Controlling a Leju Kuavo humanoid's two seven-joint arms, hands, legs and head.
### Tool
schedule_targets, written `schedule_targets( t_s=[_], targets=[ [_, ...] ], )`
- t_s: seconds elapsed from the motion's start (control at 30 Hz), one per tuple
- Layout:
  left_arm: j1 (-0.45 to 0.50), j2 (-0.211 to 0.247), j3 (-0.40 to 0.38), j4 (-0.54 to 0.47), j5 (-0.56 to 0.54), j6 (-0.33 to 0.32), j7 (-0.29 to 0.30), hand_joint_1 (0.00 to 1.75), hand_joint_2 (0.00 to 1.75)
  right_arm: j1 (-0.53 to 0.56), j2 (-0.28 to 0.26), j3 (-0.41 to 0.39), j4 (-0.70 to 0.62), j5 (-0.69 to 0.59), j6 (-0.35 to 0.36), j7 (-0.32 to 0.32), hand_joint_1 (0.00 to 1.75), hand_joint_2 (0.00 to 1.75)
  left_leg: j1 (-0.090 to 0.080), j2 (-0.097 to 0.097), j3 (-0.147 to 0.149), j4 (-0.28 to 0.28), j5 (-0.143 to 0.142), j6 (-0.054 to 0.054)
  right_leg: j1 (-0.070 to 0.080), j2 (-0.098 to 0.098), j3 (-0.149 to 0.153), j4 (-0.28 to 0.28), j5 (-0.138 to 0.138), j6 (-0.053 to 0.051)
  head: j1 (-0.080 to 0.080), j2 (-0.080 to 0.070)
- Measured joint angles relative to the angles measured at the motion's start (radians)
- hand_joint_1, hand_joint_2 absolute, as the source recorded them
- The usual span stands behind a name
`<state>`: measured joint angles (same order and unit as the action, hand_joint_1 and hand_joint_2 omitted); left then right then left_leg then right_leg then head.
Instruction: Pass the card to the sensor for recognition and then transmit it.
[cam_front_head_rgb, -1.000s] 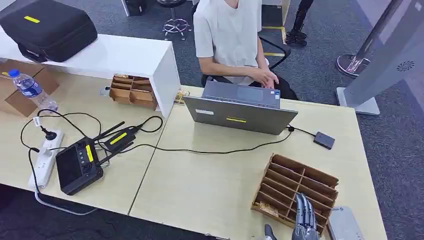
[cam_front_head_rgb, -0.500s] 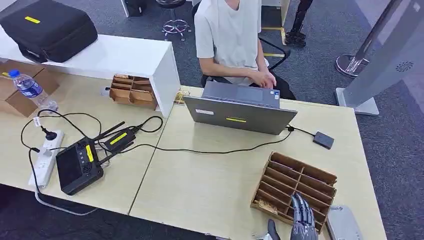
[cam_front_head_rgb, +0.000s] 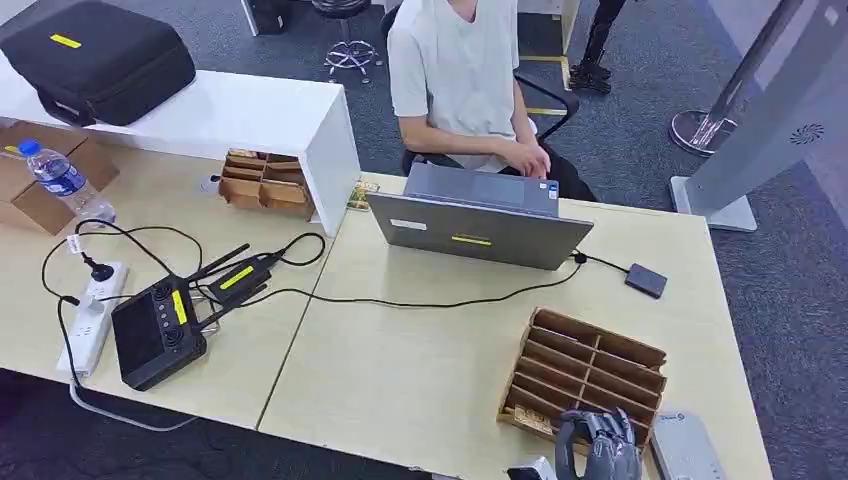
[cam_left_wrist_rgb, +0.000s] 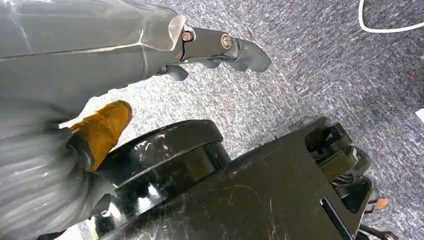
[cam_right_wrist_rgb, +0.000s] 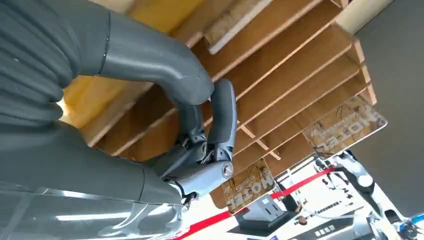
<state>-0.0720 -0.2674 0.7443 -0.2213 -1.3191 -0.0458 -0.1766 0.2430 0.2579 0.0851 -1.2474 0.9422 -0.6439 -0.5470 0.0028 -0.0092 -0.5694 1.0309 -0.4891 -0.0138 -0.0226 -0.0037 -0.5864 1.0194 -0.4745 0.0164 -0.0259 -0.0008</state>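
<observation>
Head view: right hand (cam_front_head_rgb: 598, 440) sits at the near edge of the wooden rack (cam_front_head_rgb: 590, 360) on the worktop (cam_front_head_rgb: 400, 380), fingers curled in. Right wrist view has the fingers (cam_right_wrist_rgb: 222, 115) bent toward the thumb beside a printed card (cam_right_wrist_rgb: 245, 186) that sticks out of a near slot. Can't tell if the card is actually pinched. A second card (cam_right_wrist_rgb: 345, 131) stands a few slots over.

Left hand (cam_left_wrist_rgb: 125, 45) hangs over the carpet, loosely spread and holding nothing.

Risks, as I judge them:
- The curl could close on a rack divider instead of the card, so the lift would drag or tip the rack.
- A thin card with a shallow pinch could slip or rotate on pull-out.
- The sensor (cam_front_head_rgb: 647, 280) is well away, past the rack's far side. The reach crosses the rack, so the arm could clip it or snag the sensor's cable.
</observation>
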Motion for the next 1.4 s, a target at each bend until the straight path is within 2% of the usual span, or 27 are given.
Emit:
schedule_targets(
  t_s=[0.37,0.4,0.43,1.4],
  targets=[
    [0.000,0.000,0.000,0.000,0.000,0.002,0.000,0.00,1.75,0.002,0.001,0.000,0.003,-0.012,0.000,0.020,1.75,1.75,0.000,0.000,0.000,0.000,-0.001,-0.001,0.000,0.000,0.000,0.000,-0.001,-0.001,0.000,0.000],
    [0.000,0.000,0.000,0.000,0.000,0.003,0.000,0.00,1.75,0.002,0.001,0.000,0.003,-0.013,0.000,0.020,1.41,1.75,0.000,0.000,0.000,0.000,-0.001,-0.001,0.000,0.000,0.000,0.000,-0.001,-0.001,0.000,0.000],
    [0.000,0.000,0.000,0.000,0.000,0.003,0.000,0.00,1.75,0.001,0.001,0.000,0.003,-0.013,0.000,0.021,0.00,1.75,0.000,0.000,0.000,0.000,-0.001,-0.001,0.000,0.000,0.000,0.000,-0.001,-0.001,0.000,0.000],
    [0.000,0.000,0.000,0.000,0.000,0.005,0.000,0.00,1.75,0.015,0.001,0.006,0.003,-0.014,0.000,0.030,0.00,1.75,0.000,0.000,0.000,0.000,-0.001,-0.001,0.000,0.000,0.000,0.000,-0.001,-0.001,0.000,0.000]
  ],
)
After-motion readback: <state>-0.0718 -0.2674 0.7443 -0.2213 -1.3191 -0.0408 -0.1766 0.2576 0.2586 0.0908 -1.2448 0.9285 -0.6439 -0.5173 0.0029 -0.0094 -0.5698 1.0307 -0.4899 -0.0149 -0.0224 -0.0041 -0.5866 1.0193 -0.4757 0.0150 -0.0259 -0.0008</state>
